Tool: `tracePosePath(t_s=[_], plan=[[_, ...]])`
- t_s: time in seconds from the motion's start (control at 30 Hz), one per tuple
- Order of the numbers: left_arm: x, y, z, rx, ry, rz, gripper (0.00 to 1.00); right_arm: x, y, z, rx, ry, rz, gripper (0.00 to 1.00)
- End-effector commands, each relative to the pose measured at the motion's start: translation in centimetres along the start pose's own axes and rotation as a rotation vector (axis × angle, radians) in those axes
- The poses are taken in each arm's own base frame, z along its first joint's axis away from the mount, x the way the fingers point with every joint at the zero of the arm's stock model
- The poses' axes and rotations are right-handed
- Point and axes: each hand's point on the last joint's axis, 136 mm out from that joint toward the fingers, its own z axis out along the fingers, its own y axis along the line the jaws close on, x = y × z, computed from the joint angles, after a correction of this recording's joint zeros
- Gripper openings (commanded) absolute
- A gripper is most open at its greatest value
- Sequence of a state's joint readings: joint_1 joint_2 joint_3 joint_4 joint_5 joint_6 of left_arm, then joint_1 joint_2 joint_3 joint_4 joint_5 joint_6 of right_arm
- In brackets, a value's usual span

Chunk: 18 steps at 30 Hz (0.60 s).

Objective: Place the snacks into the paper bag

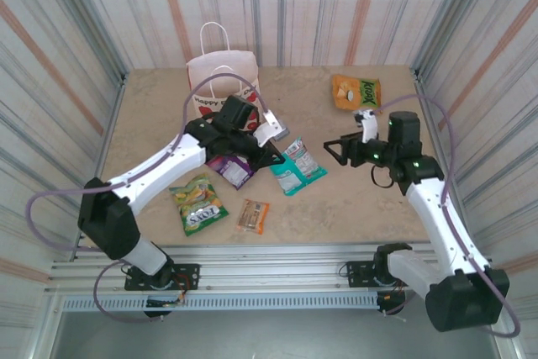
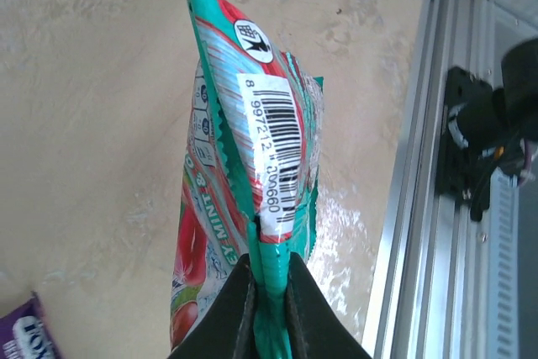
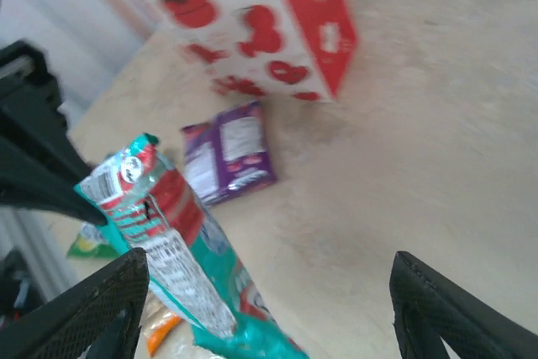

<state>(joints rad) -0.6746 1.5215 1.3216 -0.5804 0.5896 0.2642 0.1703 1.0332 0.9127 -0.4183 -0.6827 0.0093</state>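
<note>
the left gripper [image 1: 276,157] is pinching the teal packet [image 1: 298,166] by one crimped edge, its fingers squeezed narrow on the foil. the packet is being held on edge just past the middle of the table [image 1: 336,208]; whether its lower end is touching the surface i cannot tell. the right gripper [image 1: 334,150] is hovering at about 3 o'clock of that packet, near but apart, its fingers standing wide and holding nothing. the step in hand is looking like the pick of one snack, with the carry to the bag not yet made.

the paper bag [image 1: 223,81] is standing upright at about 11 o'clock of the held packet, near the far edge. the next move is calling for a lift high enough to clear the bag's rim, a swing toward 11 o'clock, and a release over the mouth. the packet is floppy and gripped at one edge only, so it is likely going to sway.

counting in the top view: one bag and five packets outside it.
- the teal one, in the fingers
- a purple packet [image 1: 231,170] lying at its 9 o'clock
- a green packet [image 1: 198,203] at 8 o'clock
- a small brown-orange bar [image 1: 252,216] at 7 o'clock
- an orange packet with a green label [image 1: 356,92] at 1 o'clock, well apart

what is lying inside the bag i cannot tell.
</note>
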Motion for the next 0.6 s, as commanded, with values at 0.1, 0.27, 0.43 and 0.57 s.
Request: tracePosePath(t_s=[0.1,0.27,0.43,0.57], plan=[[-0.2,-0.5,-3.4,-0.054,-0.044,0.222,0.0,1.8,5.1,2.9,-0.226,0.2,-0.33,0.82],[-0.4,-0.9,-4.2,-0.056,-0.057,0.247,0.0,2.1,6.3,4.5,-0.309,0.259,-0.38,0.81],[-1.0,-1.1,-4.8,-0.068,-0.09,0.253,0.0,2.1,7.6,5.3,-0.399,0.272,-0.405,0.76],[-1.4,-0.9,-4.9,-0.079,-0.111,0.254,0.0,2.5,7.9,5.8,-0.421,0.275,-0.422,0.69]])
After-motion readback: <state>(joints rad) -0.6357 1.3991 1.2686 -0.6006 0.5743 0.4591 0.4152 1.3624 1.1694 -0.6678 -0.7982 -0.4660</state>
